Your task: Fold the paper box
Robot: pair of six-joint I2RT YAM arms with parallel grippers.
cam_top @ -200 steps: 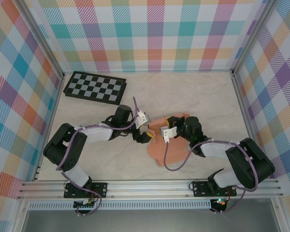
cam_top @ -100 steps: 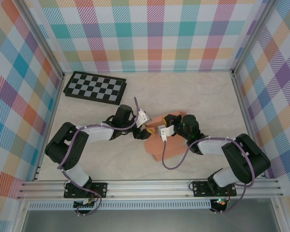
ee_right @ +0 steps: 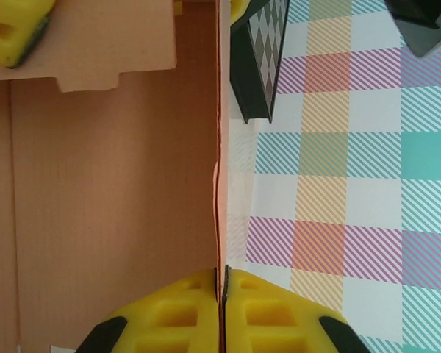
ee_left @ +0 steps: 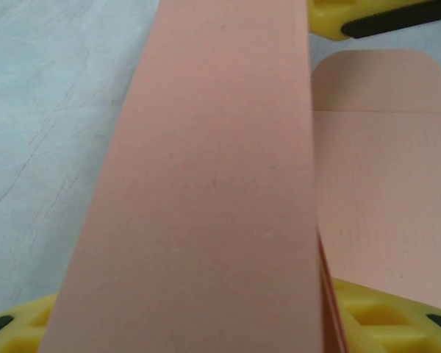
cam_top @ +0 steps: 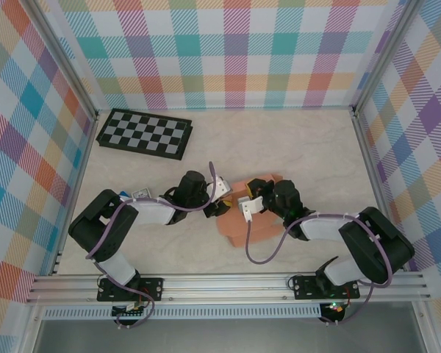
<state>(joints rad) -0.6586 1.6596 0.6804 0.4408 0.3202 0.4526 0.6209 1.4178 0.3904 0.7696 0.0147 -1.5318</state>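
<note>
From the top cam we see the paper box (cam_top: 254,231) mid-table (cam_top: 316,147), nearer the arms than the checkerboard (cam_top: 143,133) at far left, w/ the left gripper (cam_top: 223,209) at its left edge and the right gripper (cam_top: 243,196) over its far part. Left wrist cam: a salmon card panel runs between the yellow fingers (ee_left: 382,320), which stand apart either side; we can't tell if they pinch it. Right wrist cam: the pads (ee_right: 176,309) sit together, clamped on the thin edge of an upright card wall.
</note>
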